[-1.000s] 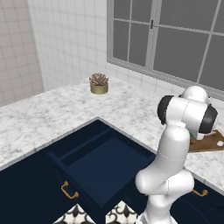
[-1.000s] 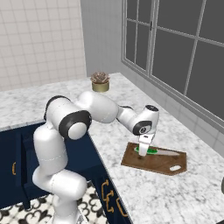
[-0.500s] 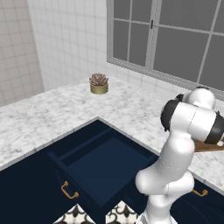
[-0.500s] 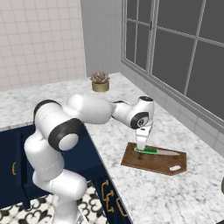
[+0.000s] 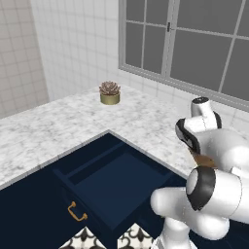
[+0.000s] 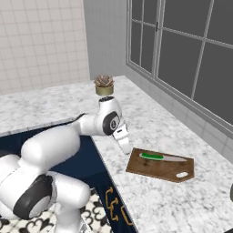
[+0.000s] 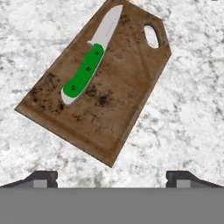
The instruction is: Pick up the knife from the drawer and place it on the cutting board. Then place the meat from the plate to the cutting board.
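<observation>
One knife [image 7: 89,65] lies flat on the cutting board [image 7: 113,109], green handle toward the board's plain end, pale blade pointing toward the end with the small hole [image 7: 151,36]. Seen from the hand camera, it sits near one long edge and runs roughly along the board's length. In the right base view the knife [image 6: 157,156] lies along the board's far edge, and the cutting board [image 6: 159,166] rests on the marble counter [image 6: 150,123] with its hole at the end away from the arm.

Gripper [image 6: 124,145] hangs over the counter just beside the board's near end, pointing down, apart from both board and knife. Its two dark fingertips [image 7: 41,177] sit far apart at the bottom of the hand view, nothing between them; the jaws stand wide and hold nothing.

Drawer [image 5: 109,182] stands pulled out of the navy cabinet front, and the part of its inside that is visible is bare blue. A brass handle [image 5: 75,212] shows on its front. In the left base view the arm's white body covers most of the board, leaving only a brown sliver.

Small potted plant [image 5: 110,92] with reddish leaves stands on the counter near the tiled back wall, well apart from the board. A dark-paned window [image 6: 182,50] runs above the counter behind it.
</observation>
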You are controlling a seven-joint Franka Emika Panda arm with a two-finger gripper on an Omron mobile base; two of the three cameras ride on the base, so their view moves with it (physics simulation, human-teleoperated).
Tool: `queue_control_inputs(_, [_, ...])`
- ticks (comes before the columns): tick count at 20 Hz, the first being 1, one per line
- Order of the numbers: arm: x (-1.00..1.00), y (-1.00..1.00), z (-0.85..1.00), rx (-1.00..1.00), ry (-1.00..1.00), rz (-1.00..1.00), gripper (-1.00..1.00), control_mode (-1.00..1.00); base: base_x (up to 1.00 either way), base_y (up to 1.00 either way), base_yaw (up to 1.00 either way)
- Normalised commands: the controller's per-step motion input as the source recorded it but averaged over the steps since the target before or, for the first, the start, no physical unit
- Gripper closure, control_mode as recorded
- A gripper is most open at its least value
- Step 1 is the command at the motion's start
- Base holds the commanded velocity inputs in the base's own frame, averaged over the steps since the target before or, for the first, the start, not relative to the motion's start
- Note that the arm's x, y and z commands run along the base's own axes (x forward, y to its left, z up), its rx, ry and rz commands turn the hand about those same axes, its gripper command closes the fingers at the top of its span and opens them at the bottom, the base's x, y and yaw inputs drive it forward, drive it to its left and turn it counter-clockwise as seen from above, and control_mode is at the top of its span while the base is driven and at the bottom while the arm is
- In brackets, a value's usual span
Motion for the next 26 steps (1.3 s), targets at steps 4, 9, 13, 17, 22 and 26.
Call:
queue_control_inputs(4, [-0.04,0.52,0.58,-0.02,0.25,0.93,-1.0,-1.0,0.0,0.0,0.0])
queue_control_inputs(9, [-0.08,0.66,0.43,-0.04,0.29,0.77,-1.0,-1.0,0.0,0.0,0.0])
queue_control_inputs(13, [-0.04,0.26,0.06,0.23,0.12,0.42,-1.0,-1.0,0.0,0.0,0.0])
queue_control_inputs(17, [-0.37,0.44,0.0,0.09,0.01,0.33,-1.0,-1.0,0.0,0.0,0.0])
queue_control_inputs(22, [-0.11,0.15,0.0,0.0,0.0,0.03,-1.0,-1.0,0.0,0.0,0.0])
queue_control_inputs(26, [-0.03,0.04,0.0,0.0,0.0,0.04,-1.0,-1.0,0.0,0.0,0.0])
